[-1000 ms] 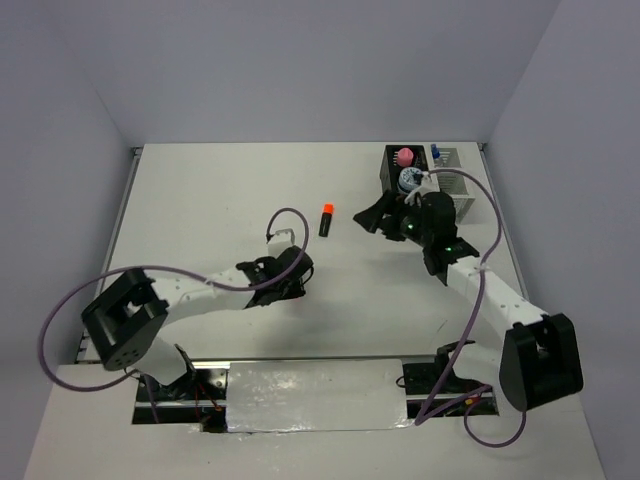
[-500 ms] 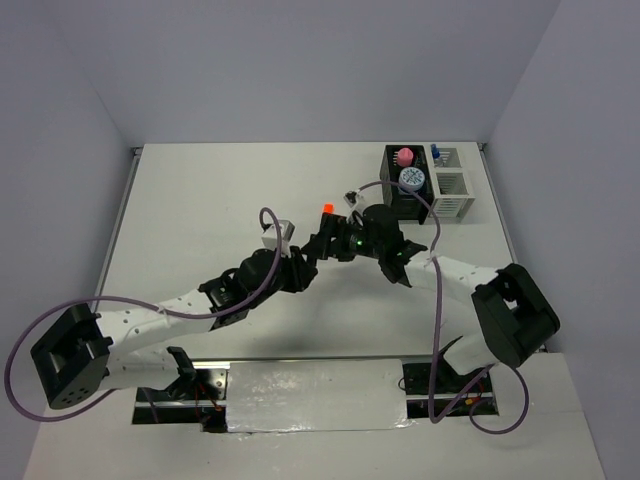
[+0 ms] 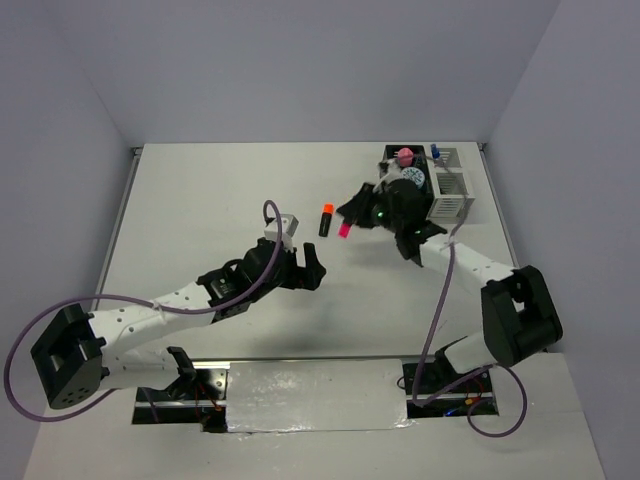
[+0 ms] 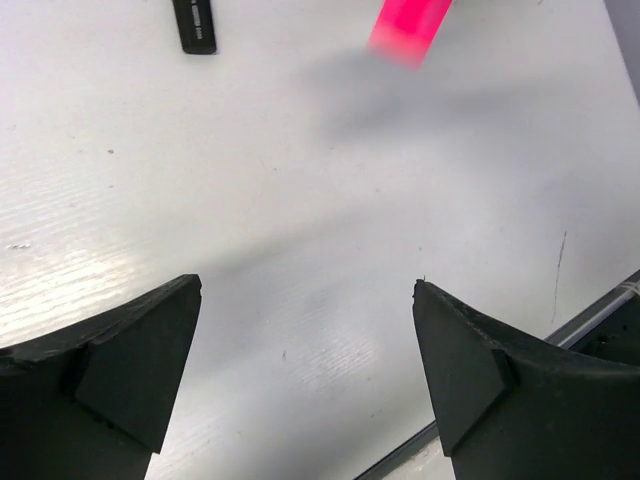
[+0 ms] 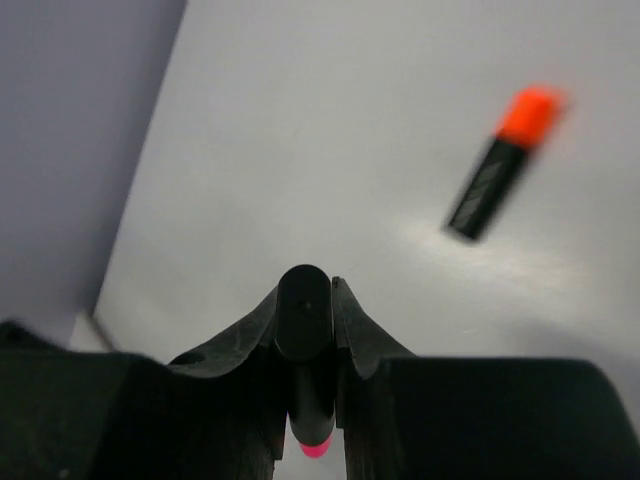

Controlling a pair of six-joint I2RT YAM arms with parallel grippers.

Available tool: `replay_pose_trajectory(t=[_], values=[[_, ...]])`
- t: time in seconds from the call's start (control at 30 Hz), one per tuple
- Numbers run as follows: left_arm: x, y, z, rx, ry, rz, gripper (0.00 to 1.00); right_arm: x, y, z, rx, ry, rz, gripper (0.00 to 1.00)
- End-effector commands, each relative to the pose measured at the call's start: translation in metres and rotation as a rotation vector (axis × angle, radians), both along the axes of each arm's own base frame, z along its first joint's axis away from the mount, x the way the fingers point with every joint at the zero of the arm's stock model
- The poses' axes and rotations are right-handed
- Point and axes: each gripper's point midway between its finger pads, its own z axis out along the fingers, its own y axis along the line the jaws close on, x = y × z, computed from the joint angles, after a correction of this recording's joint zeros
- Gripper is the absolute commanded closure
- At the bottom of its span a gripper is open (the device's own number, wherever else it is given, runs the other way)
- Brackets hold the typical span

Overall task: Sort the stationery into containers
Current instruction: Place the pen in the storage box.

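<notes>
Between R gripper (image 5: 305, 292) fingers (image 5: 366, 345): pink marker (image 5: 310, 380)

Left arm extends low from its base toward 2 o'clock; the left gripper (image 3: 313, 269) faces 3 o'clock, jaws spread wide with nothing between them. Right arm reaches toward 11 o'clock, wrist bent; the right gripper (image 3: 352, 214) faces 8 o'clock, jaws clamped on a pink-ended marker (image 3: 343, 230).

top external: high behind my bases, looking down over whole table (image 3: 200, 200)
left wrist: close, facing down at table
right wrist: close, angled down across table
shared: orange-ended marker (image 3: 325, 220), pink-ended marker (image 3: 343, 230), in all three
</notes>
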Motion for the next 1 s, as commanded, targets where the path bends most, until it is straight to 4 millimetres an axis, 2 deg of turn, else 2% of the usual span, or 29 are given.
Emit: replay_pose_trajectory(t=[0.0,0.07,0.1,0.17,0.2,0.23,0.27,0.33,0.43,0.53,0.63,0.67,0.8,0.97], values=[[-0.002,0.013,0.012,0.06,0.01,0.024,0.01,0.079,-0.11,0.085,-0.151,-0.28,-0.41,1.0],[-0.006,0.024,0.003,0.109,0.037,0.046,0.01,0.095,-0.157,0.098,-0.261,-0.316,-0.573,1.0],[-0.007,0.027,0.001,0.119,0.042,0.049,0.01,0.107,-0.2,0.114,-0.344,-0.351,-0.738,1.0],[-0.01,0.03,-0.003,0.144,0.057,0.045,0.01,0.12,-0.233,0.118,-0.413,-0.357,-0.843,1.0],[-0.01,0.029,-0.002,0.145,0.058,0.036,0.01,0.126,-0.251,0.13,-0.439,-0.372,-0.915,1.0],[-0.012,0.028,-0.003,0.146,0.059,0.021,0.01,0.129,-0.271,0.128,-0.467,-0.351,-0.964,1.0],[-0.014,0.024,-0.003,0.142,0.063,-0.007,0.01,0.134,-0.28,0.122,-0.489,-0.338,-0.984,1.0],[-0.019,0.018,-0.008,0.131,0.07,-0.048,0.01,0.14,-0.298,0.128,-0.49,-0.359,-1.027,1.0],[-0.026,0.013,-0.016,0.114,0.075,-0.099,0.01,0.148,-0.316,0.125,-0.512,-0.363,-1.07,0.98],[-0.026,0.015,-0.021,0.124,0.072,-0.097,0.01,0.157,-0.331,0.11,-0.551,-0.325,-1.098,0.97],[-0.022,0.017,-0.021,0.151,0.066,-0.086,0.01,0.164,-0.332,0.091,-0.565,-0.301,-1.095,0.94],[-0.02,0.016,-0.019,0.152,0.061,-0.087,0.01,0.164,-0.346,0.084,-0.566,-0.287,-1.111,0.94],[-0.019,0.015,-0.022,0.168,0.058,-0.093,0.01,0.172,-0.348,0.067,-0.581,-0.272,-1.105,0.88],[-0.019,0.015,-0.031,0.175,0.078,-0.086,0.01,0.176,-0.363,0.058,-0.588,-0.258,-1.11,0.84]])
